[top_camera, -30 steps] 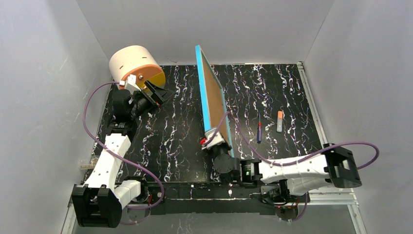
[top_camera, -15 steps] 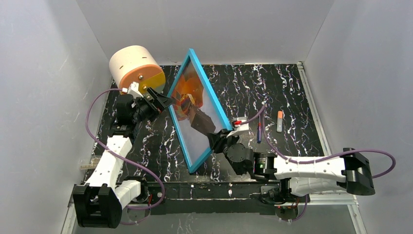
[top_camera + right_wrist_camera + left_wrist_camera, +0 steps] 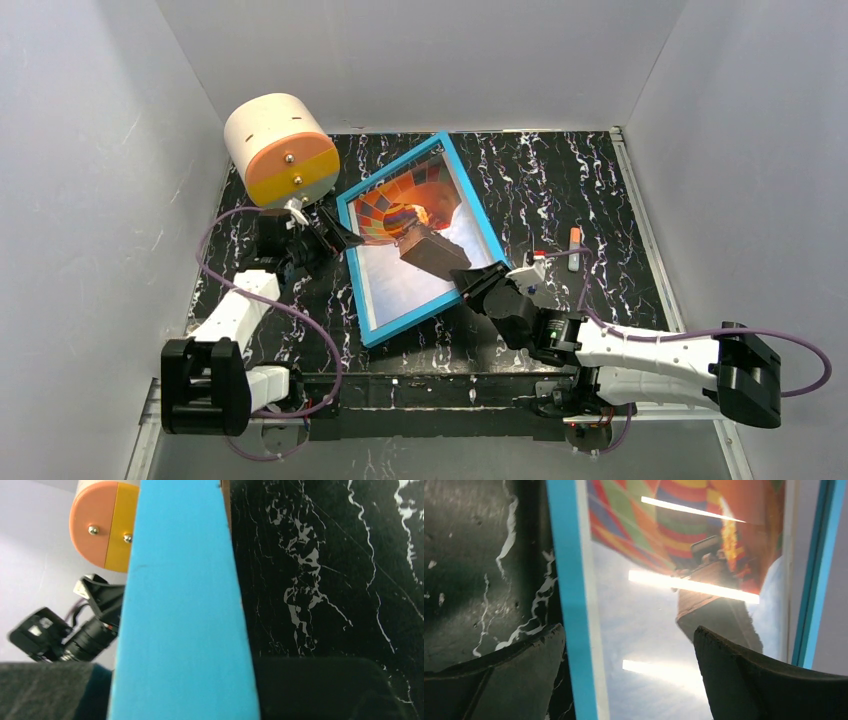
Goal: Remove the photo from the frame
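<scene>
Worktop (image 3: pixel 560 180): black, marbled. The frame (image 3: pixel 355 268) sits tilted at picture centre, image side up. The right gripper (image 3: pixel 472 285) pinches its lower-right rail, jaws closed on the blue edge. The photo (image 3: pixel 400 275) is inside it, under glare. The left gripper (image 3: pixel 629 630) is spread wide astride the left rail, holding nothing.

Risk: this single-edge pinch may let the frame pivot or slip, and a left finger could scuff the print.

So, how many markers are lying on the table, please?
1: an orange-capped marker on the right side of the table, just beyond the right arm, which may hide others.
</scene>
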### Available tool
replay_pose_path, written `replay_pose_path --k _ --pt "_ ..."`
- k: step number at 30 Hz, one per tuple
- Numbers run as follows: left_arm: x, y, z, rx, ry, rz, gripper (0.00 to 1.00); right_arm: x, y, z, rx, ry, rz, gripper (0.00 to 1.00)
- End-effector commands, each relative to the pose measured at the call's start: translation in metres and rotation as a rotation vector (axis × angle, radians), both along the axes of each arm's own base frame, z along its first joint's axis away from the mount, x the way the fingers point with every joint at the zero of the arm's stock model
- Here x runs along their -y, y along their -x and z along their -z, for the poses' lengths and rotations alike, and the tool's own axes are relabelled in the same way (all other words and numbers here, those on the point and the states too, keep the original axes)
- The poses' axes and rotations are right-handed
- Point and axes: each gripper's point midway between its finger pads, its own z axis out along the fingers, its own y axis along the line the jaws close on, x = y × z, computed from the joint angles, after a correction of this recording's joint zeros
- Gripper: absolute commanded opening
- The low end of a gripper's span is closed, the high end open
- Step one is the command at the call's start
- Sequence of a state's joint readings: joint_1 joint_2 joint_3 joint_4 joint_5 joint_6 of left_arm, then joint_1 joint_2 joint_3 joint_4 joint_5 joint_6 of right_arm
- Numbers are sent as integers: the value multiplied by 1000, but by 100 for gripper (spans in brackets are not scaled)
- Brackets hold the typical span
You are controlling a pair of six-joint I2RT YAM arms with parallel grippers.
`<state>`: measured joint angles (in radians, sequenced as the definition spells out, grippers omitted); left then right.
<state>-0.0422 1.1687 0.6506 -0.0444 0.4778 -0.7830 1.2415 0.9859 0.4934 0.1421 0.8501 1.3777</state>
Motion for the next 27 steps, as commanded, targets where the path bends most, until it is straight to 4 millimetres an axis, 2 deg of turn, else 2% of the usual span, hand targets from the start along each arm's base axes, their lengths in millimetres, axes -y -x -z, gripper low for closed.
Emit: replay_pose_path --k 1,7,9,11,15,16,22,24,27 --pt "-6 20 34 -118 -44 7 98 5 16 47 -175 2 -25 1" --pt "-10 33 67 -223 -66 -14 98 19 30 101 -379 -85 36 1" --pt "-10 36 73 -239 -68 -11 97 20 34 110 -416 -100 41 1" --pt "-9 38 77 -247 -66 1 97 31 40 127 -488 -68 83 1" --pt "-8 41 88 -279 -63 11 93 43 47 146 -588 -40 168 4" --pt "-8 42 90 -285 -65 15 92 43 48 149 -602 -32 179 6" --pt "-8 44 95 -298 -73 24 89 41 56 161 -674 -15 190 32" --pt "-9 44 95 -296 -76 25 89 42 57 161 -677 -14 190 37" --pt "-9 44 97 -305 -79 28 89 47 56 159 -676 -10 212 51"
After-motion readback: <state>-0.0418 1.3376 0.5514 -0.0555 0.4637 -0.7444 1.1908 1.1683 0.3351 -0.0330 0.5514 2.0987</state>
